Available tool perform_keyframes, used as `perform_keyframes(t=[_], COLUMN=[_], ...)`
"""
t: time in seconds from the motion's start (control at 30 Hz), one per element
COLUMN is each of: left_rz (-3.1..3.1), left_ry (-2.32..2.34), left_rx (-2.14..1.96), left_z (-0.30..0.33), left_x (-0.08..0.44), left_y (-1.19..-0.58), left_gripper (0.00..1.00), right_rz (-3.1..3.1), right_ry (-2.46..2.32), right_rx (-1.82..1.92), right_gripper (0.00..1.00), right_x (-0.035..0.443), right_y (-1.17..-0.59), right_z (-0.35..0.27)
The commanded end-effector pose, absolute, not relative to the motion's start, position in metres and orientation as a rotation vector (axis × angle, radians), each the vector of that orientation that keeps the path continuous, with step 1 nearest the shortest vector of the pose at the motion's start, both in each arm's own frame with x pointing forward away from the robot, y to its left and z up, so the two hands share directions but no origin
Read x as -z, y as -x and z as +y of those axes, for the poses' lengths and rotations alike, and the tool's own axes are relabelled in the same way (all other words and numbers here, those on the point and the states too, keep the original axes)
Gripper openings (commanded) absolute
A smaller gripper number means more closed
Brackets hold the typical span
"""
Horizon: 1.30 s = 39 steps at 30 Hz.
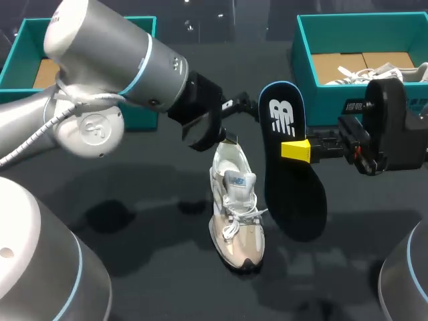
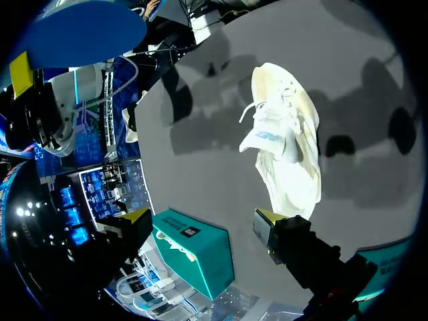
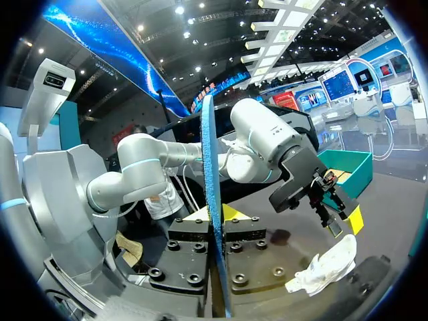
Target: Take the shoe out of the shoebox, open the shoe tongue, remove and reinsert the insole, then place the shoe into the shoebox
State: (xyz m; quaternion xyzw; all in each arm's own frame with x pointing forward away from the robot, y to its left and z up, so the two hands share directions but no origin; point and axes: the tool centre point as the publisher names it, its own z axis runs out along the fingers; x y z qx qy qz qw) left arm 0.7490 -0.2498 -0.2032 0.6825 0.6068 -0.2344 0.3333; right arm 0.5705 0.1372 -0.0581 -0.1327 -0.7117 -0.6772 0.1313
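My right pincer [image 1: 295, 150] is clamped on the dark insole [image 1: 291, 194], holding it on edge above the bench [image 1: 134, 221], just right of the shoe [image 1: 235, 214]. The shoe lies mid-bench, toe toward me, out of the far-right shoebox [image 1: 321, 100]. My left pincer [image 2: 200, 219] hangs wide open by the heel, gripping nothing. The risk I see is that the shoe is unrestrained, so pushing the insole in could slide or tip it. The insole could also pivot in that mid-length grip and snag on the tongue or laces.
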Motion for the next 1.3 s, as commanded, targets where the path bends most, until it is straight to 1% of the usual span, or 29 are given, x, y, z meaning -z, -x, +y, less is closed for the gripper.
perform_keyframes(t=[0.03,0.1,0.27,0.43,0.57,0.73,1.1,1.3], left_rz=[1.452,1.422,1.344,1.288,1.254,1.192,1.214,1.185], left_ry=[-1.683,-1.657,-1.616,-1.538,-1.467,-1.335,-1.322,-1.295], left_rx=[0.757,0.776,0.803,0.825,0.849,1.079,1.081,1.124], left_z=[-0.244,-0.243,-0.239,-0.228,-0.216,-0.203,-0.207,-0.212], left_x=[0.196,0.193,0.180,0.171,0.168,0.156,0.161,0.156], left_y=[-0.749,-0.750,-0.746,-0.743,-0.741,-0.750,-0.752,-0.753], left_gripper=[1.00,1.00,1.00,1.00,1.00,1.00,1.00,1.00], right_rz=[-2.068,-2.057,-1.958,-1.860,-1.818,-1.758,-1.758,-1.626], right_ry=[0.391,0.391,0.385,0.512,0.564,0.616,0.616,0.918], right_rx=[1.967,1.953,1.890,1.803,1.798,1.814,1.814,1.663], right_gripper=[0.00,0.00,0.00,0.00,0.00,0.00,0.00,0.00], right_x=[0.058,0.059,0.060,0.071,0.075,0.084,0.084,0.098], right_y=[-0.569,-0.576,-0.625,-0.672,-0.699,-0.713,-0.713,-0.745], right_z=[0.138,0.136,0.122,0.111,0.103,0.096,0.096,0.104])
